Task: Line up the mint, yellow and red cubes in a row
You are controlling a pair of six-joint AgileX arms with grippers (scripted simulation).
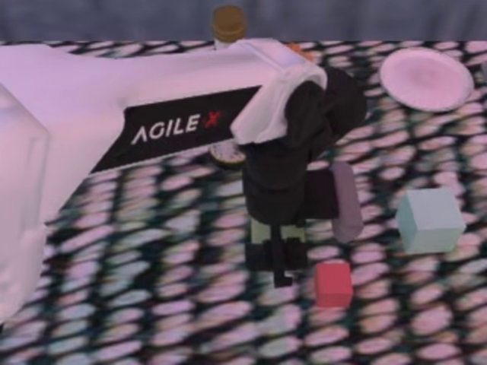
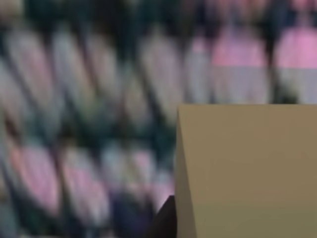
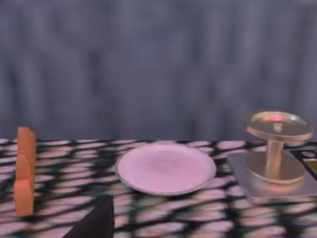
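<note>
The left end effector (image 1: 278,255) is gripping the yellow cube (image 2: 247,171) left of the red cube (image 1: 333,283); the mint cube (image 1: 430,220) is sitting farther right. Next, probably setting yellow down in line.

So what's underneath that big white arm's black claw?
The yellow cube, mostly hidden below the left gripper; only a pale sliver shows from above. Whether the fingers grip it is hidden.
</note>
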